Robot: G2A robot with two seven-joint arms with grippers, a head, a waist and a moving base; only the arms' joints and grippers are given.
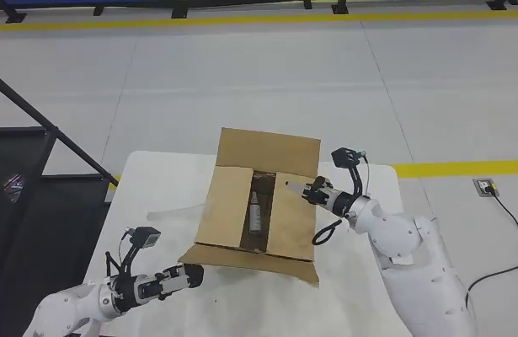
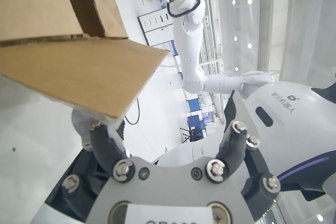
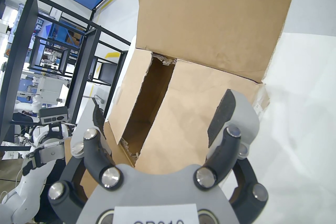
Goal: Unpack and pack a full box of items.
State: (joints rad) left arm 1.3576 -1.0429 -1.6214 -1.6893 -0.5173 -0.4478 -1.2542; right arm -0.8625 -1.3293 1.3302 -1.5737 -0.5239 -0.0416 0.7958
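So the brown cardboard box [image 1: 267,153] sits mid white table [image 1: 157,194], its side flaps half over the top and a small bottle [image 1: 255,212] in the gap between, with the right gripper [image 1: 313,189] spread wide over its right flap and the left gripper [image 1: 191,274] likewise spread by the near-left corner.

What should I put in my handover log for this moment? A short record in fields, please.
box: cardboard box on white table, flaps open, gap between the side flaps
contents seen: small bottle lying in that gap
left gripper: open, by a corner of the near flap
right gripper: open, over the right side flap
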